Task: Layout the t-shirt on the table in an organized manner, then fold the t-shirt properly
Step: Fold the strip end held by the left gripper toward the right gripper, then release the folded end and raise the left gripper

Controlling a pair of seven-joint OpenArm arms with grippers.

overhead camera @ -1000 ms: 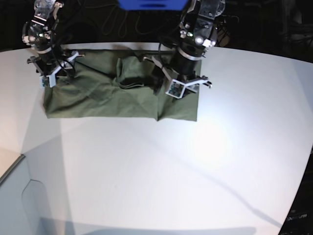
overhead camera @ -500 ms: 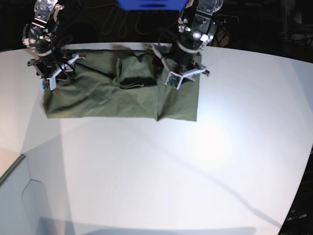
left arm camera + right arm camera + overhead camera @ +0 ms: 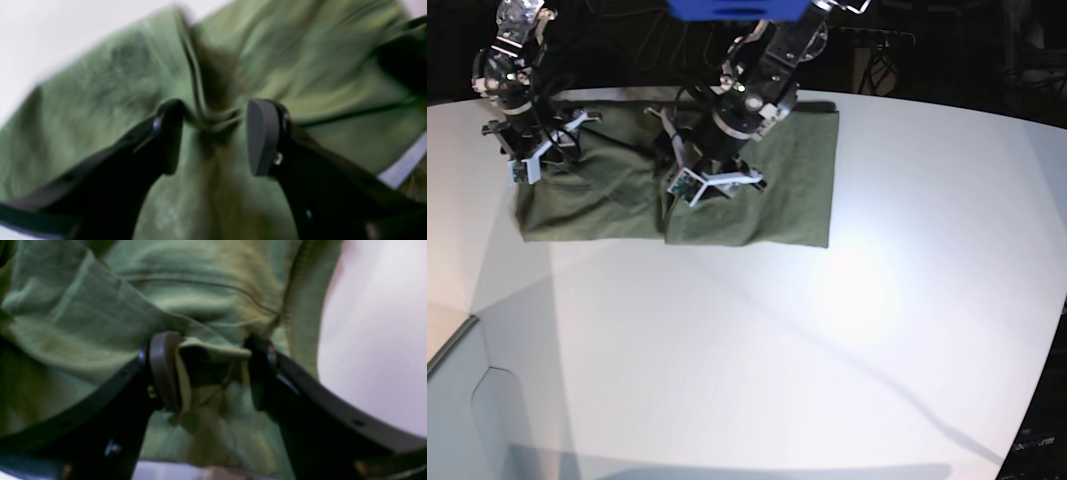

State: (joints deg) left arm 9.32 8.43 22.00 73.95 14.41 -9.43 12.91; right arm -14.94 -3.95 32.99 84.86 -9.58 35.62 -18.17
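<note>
While the olive-green t-shirt (image 3: pixel 757 195) lies spread across the far part of the white tabletop (image 3: pixel 777 340), a raised ridge of its cloth sits between the half-parted jaws of the left gripper (image 3: pixel 213 133) near the shirt's middle. Farther back, at the shirt's end, the right gripper (image 3: pixel 208 373) has a bunched fold between its jaws, touching one pad (image 3: pixel 163 370); whether either actually pinches is unclear.

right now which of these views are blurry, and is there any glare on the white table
Left wrist view: motion-smeared, the olive-green cotton t-shirt streaked, the left gripper soft-edged. Right wrist view: mostly sharp, the right gripper and its cloth fold clearly seen. Base view: sharp, with a bright glare patch on the plain white table, long faint arm shadows and a curved, distorted far edge.
</note>
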